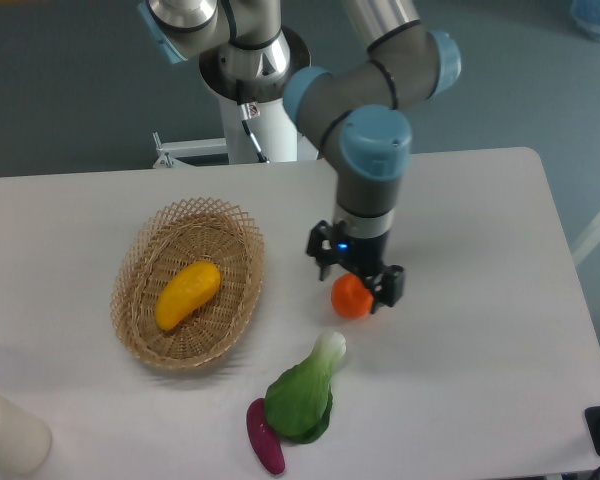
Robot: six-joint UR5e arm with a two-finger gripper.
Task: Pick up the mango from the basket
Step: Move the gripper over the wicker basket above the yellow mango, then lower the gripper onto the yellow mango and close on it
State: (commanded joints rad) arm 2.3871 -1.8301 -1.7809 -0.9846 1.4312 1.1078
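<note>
Task status: nothing picked yet. Mango lies inside the basket, roughly mid-basket, long axis tilted, upper end toward the basket's far-right rim, orange-ish end toward the near-left. It rests on the weave, untouched, nothing on top of it.

Gripper is outside the basket, off its right side, well apart from the rim. Fingers spread, nothing between them. It hangs right over the orange fruit, which sits partly hidden behind the finger tips; can't tell if there's contact or how much of a gap. Not your target, don't confuse it w/ the mango.

So rel. to the basket: mango in, gripper out to the right w/ the orange fruit under it. Leafy green and purple veg lie on the table near-right of the basket, out of the path as far as you can judge.

What's left for you: whole approach across to the basket, line up w/ the mango, descend, close, lift. All of the pick is ahead.
</note>
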